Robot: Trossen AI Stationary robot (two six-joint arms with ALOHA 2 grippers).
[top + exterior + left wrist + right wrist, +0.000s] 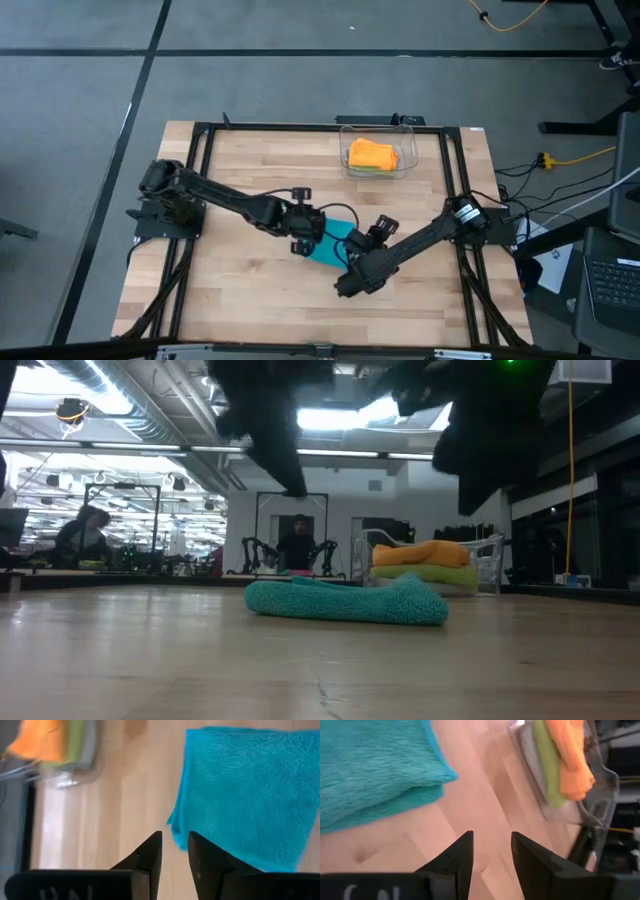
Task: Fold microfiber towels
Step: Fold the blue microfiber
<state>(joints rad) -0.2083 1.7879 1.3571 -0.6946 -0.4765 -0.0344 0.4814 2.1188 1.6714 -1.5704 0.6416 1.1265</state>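
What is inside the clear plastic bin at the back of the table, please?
The clear plastic bin holds a folded orange towel lying on a lime green towel. A grey layer beneath shows faintly in the left wrist view; anything else is covered.

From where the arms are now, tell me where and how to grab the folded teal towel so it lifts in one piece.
Take the teal towel at a corner where its stacked layers meet, probably the one nearest the left pincer. The towel lies flat and folded on the table, so come straight down from above and pinch all layers together at that edge. The right pincer could take the corner by it.
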